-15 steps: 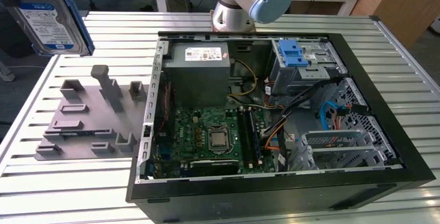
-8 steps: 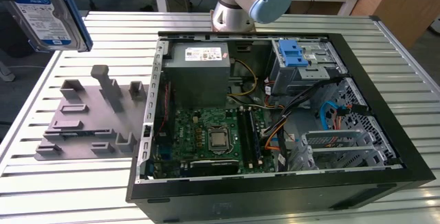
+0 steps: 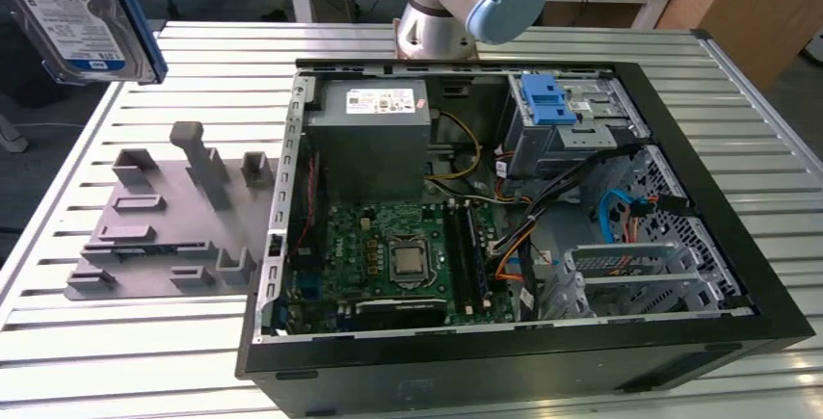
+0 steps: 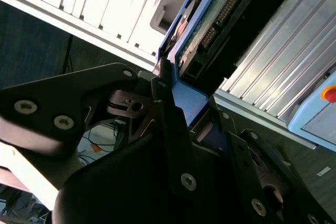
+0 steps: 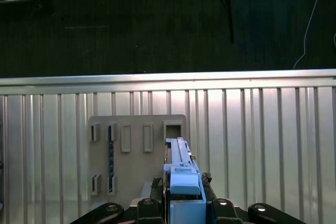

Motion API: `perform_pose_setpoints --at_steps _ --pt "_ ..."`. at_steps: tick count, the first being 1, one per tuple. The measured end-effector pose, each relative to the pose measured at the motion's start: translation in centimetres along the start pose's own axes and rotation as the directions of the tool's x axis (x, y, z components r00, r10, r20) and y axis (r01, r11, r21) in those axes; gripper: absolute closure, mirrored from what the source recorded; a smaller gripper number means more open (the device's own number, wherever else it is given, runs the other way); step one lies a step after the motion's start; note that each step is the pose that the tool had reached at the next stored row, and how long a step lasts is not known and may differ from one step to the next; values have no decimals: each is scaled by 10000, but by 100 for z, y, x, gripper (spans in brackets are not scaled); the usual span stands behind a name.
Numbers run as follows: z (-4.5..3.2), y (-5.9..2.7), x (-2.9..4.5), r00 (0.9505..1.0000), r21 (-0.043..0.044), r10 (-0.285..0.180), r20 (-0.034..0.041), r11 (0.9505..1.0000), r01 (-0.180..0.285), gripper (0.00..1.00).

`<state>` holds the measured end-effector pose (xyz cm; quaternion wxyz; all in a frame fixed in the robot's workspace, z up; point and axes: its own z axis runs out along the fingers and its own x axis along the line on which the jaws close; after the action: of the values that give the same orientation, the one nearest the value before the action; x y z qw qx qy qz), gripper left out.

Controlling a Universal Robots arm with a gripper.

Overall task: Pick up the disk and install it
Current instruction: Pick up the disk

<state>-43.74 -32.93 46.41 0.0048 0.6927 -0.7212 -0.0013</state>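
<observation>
High over the slatted tabletop, at the exterior view's upper left, the disk hangs above the grey holder plate, apart from the open computer case. In the second wrist view, the hand is clamped on the disk's blue rail.

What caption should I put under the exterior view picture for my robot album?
The disk hangs high above the grey holder plate, beside the open computer case on the slatted table.
</observation>
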Motion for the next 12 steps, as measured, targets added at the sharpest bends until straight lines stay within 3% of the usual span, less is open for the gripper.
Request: perform_pose_setpoints --at_steps 7,12 --pt "-61 0 0 10000 -4 0 3 10000 0 63" --pt "-150 1 1 10000 -5 0 3 10000 0 63"
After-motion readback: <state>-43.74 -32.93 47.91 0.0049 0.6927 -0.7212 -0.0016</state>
